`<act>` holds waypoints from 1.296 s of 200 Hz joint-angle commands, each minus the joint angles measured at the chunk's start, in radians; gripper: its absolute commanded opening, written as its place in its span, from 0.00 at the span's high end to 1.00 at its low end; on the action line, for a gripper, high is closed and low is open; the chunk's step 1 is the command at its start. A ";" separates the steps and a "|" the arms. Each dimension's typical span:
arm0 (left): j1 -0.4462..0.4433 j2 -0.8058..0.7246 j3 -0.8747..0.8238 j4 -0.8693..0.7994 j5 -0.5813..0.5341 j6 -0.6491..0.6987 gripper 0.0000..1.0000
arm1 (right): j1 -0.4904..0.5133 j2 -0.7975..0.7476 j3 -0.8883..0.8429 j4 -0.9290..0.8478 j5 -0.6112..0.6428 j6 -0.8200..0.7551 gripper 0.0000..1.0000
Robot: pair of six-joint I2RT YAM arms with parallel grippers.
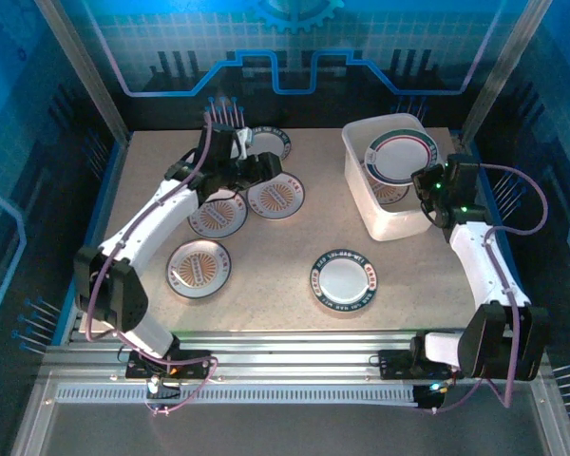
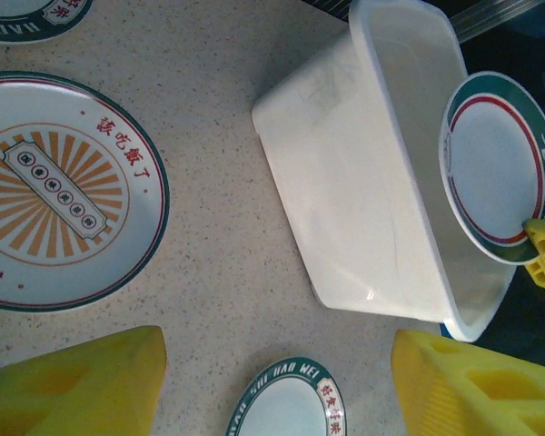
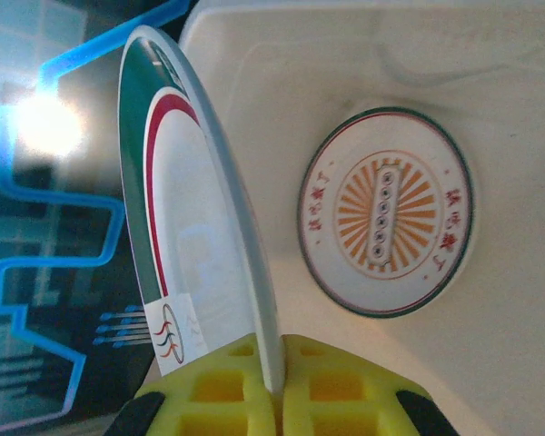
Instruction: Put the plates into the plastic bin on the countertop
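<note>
My right pincer [image 3: 277, 377] grips the green-rimmed plate [image 3: 182, 227] on edge above the plastic bin [image 3: 509, 82]; I should lower it flat onto the sunburst plate [image 3: 386, 211] before releasing. My left pincer [image 2: 277, 381] gapes wide.

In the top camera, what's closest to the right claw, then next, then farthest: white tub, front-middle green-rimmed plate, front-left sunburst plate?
1. White rectangular plastic tub, right beside the right claw.
2. Round white plate with dark green rim, front centre.
3. Round white plate with orange sunburst, front left.
</note>
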 commanded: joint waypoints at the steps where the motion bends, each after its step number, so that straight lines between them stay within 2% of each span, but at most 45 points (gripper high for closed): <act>1: -0.007 0.042 0.091 -0.048 -0.015 -0.013 0.32 | 0.010 0.044 0.043 -0.026 0.090 0.043 1.00; 35: -0.015 0.105 0.172 -0.076 -0.023 -0.016 0.32 | 0.039 0.096 0.089 -0.072 0.166 0.063 1.00; 82: -0.025 0.147 0.203 -0.091 -0.044 -0.018 0.32 | 0.086 0.183 0.193 -0.197 0.267 0.111 1.00; 112: -0.023 0.145 0.190 -0.089 -0.055 -0.006 0.32 | 0.100 0.244 0.270 -0.304 0.304 0.173 1.00; 208: 0.011 0.108 0.102 -0.057 -0.024 0.034 0.32 | 0.183 0.420 0.447 -0.448 0.457 0.298 0.97; 259: 0.032 0.101 0.086 -0.062 -0.008 0.045 0.32 | 0.211 0.495 0.473 -0.469 0.494 0.350 0.95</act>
